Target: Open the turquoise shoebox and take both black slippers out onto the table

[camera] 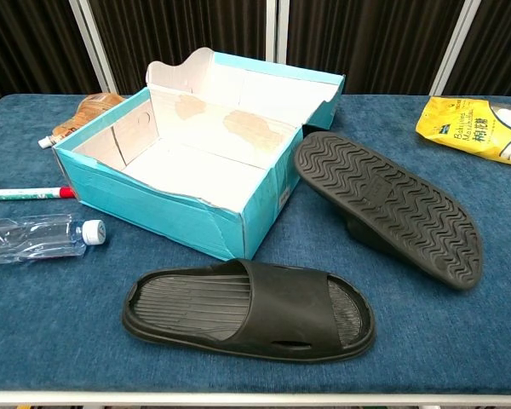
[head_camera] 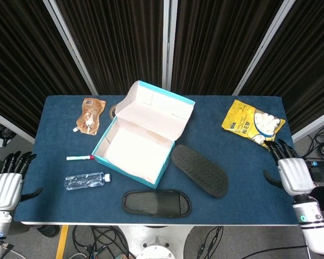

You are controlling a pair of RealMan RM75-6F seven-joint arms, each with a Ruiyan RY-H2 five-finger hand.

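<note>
The turquoise shoebox (head_camera: 136,156) (camera: 186,210) stands open at mid-table, its lid tipped back and its white inside bare. One black slipper (head_camera: 157,203) (camera: 250,308) lies upright in front of the box. The other black slipper (head_camera: 200,170) (camera: 386,204) lies sole-up to the right of the box. My right hand (head_camera: 291,171) hangs off the table's right edge, fingers spread, holding nothing. My left hand (head_camera: 6,186) sits off the left edge, fingers apart and empty. Neither hand shows in the chest view.
A yellow snack bag (head_camera: 253,123) (camera: 478,128) lies at the back right. On the left are a plastic bottle (head_camera: 87,181) (camera: 36,238), a red-capped marker (head_camera: 82,157) (camera: 39,192), a brown pouch (head_camera: 90,115) (camera: 87,114) and a tape roll (head_camera: 113,110) behind the box.
</note>
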